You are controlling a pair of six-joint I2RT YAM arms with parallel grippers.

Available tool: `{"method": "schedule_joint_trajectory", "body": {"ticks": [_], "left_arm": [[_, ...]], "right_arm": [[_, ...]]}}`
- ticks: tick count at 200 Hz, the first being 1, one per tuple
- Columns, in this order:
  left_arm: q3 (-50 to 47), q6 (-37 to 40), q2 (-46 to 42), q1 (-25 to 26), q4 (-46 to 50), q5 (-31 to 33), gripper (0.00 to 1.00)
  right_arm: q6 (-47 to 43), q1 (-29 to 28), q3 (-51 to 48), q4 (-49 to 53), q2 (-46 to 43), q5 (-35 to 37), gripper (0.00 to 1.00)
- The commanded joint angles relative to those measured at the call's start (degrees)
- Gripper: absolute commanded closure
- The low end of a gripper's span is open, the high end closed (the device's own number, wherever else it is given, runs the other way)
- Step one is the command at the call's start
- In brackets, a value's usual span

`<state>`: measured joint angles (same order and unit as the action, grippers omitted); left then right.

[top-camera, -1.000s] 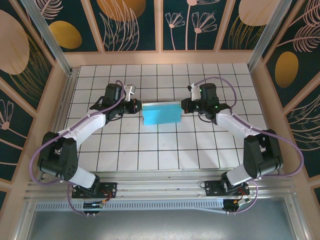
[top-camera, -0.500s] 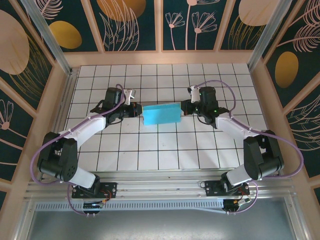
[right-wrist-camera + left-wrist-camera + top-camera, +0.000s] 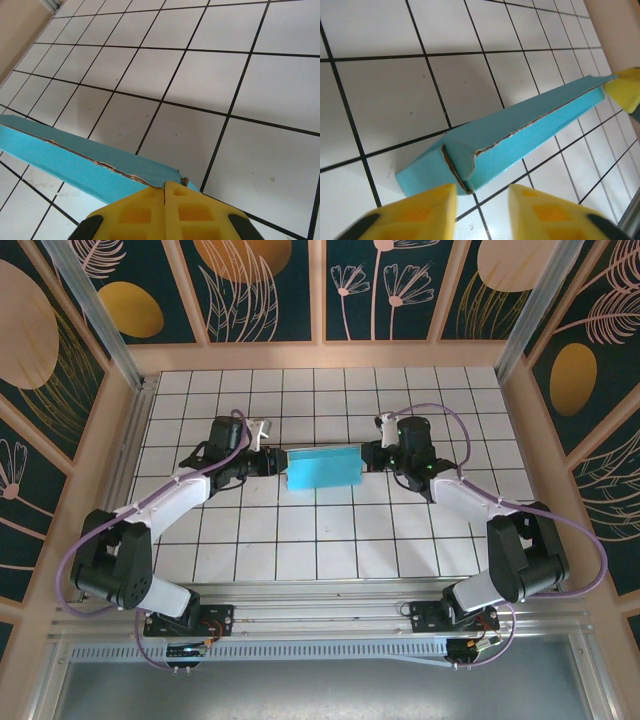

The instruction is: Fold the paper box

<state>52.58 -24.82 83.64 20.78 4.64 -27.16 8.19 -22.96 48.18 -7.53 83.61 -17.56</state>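
The paper box [image 3: 322, 468] is held above the tiled table [image 3: 300, 550], right gripper [image 3: 165, 192] pinched shut on one end, left gripper [image 3: 482, 196] narrowly parted just off the other, so I'd back it away straight, not snagging that tucked corner.

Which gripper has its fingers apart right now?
The left gripper: its yellow fingers stand apart at one end of the paper box; the right gripper is shut on the other.
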Motion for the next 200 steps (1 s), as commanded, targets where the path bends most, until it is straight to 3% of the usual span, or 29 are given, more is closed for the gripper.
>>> {"method": "schedule_joint_trajectory", "body": {"ticks": [1, 37, 79, 120, 139, 200], "left_arm": [[-0.68, -0.62, -3.92, 0.23, 0.38, 1.93, 0.64], [-1.27, -4.93, -6.34, 0.23, -2.35, 6.39, 0.56], [-0.54, -18.17, -2.79, 0.31, -3.52, 10.79, 0.55], [-0.51, -27.29, 0.54, 0.23, -8.75, 7.03, 0.53], [-1.25, -30.38, 1.05, 0.23, -12.01, 5.9, 0.48], [-1.75, -33.98, 4.11, 0.23, -13.81, 5.45, 0.46]], "right_arm": [[-0.81, -1.22, -1.71, 5.47, 1.09, 0.75, 0.93], [-1.46, -1.39, -1.2, 6.16, 1.49, 1.21, 0.93], [-1.54, -1.76, -0.99, 6.59, 1.39, 1.39, 0.93], [-1.65, -2.01, -0.81, 6.86, 1.26, 1.74, 0.93], [-1.67, -2.15, -0.64, 7.07, 1.39, 1.74, 0.93], [-2.03, -2.26, -0.2, 7.51, 1.43, 2.09, 0.93]]}}
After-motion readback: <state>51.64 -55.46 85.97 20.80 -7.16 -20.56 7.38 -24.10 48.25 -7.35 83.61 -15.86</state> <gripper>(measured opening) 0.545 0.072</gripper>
